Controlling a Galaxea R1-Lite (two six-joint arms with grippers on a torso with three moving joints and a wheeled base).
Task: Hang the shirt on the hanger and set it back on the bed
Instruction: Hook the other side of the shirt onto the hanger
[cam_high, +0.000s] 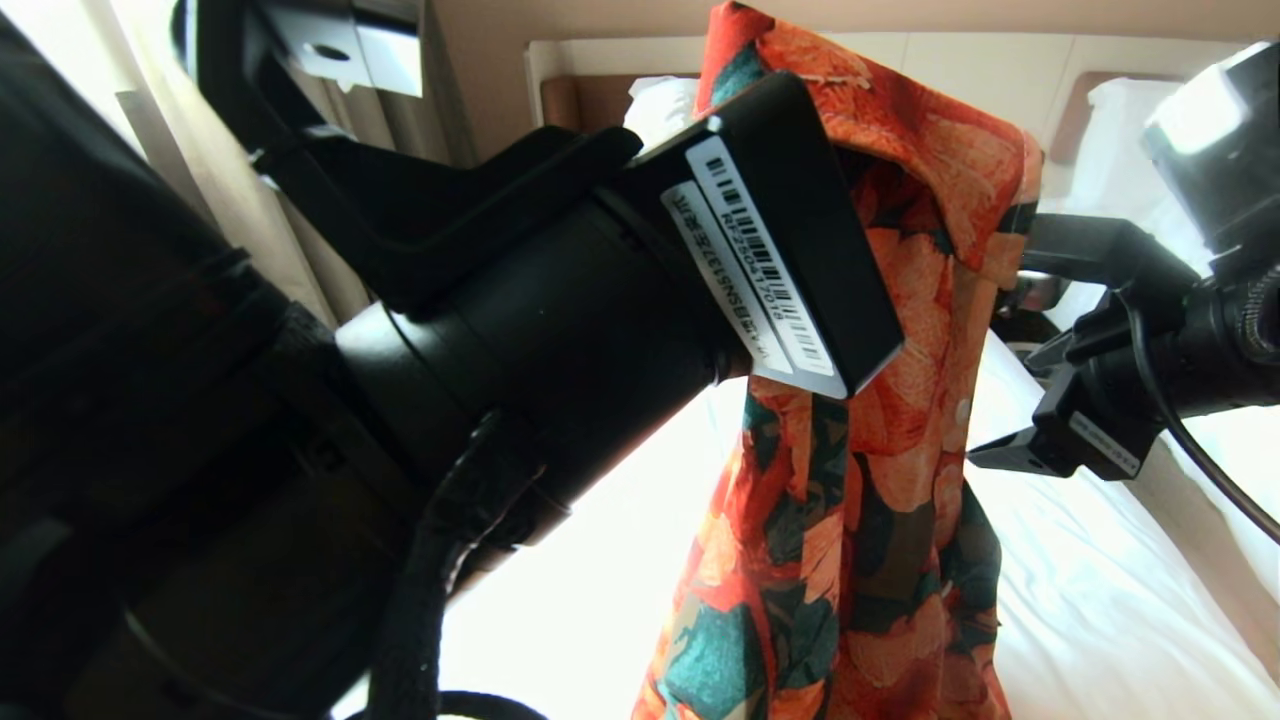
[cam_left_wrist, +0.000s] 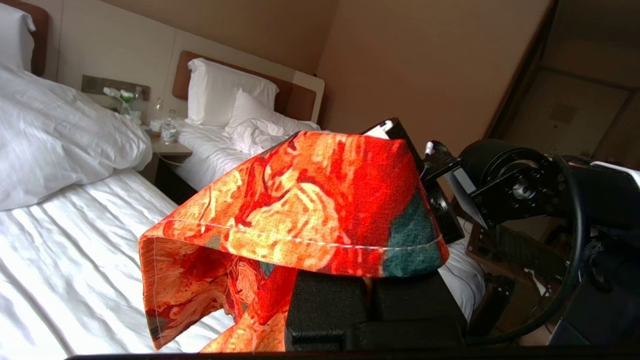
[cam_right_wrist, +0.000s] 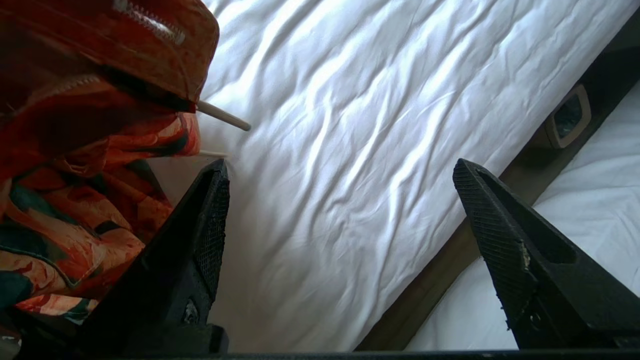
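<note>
Head view: your L gripper (cam_high: 800, 200) is up high w/ the shirt (cam_high: 880, 450) pinched near the collar; the cloth hangs straight down over the bed (cam_high: 1100, 600), long axis vertical. R arm sits just beside the shirt's right edge, so it's the nearer free hand.

L wrist view: fingers (cam_left_wrist: 325, 305) clamped tight on the shirt (cam_left_wrist: 300, 210), fabric folded over them. Bed (cam_left_wrist: 75, 260) below.

R wrist view: R gripper (cam_right_wrist: 340, 170) spread wide, holding nothing. The shirt (cam_right_wrist: 90, 150) lies just off one fingertip, and a thin cream hanger (cam_right_wrist: 225, 116) tip pokes out from under the fabric, pointing across the gap towards the sheet (cam_right_wrist: 350, 125). Rest of the hanger is hidden, can't tell how far it's seated.
</note>
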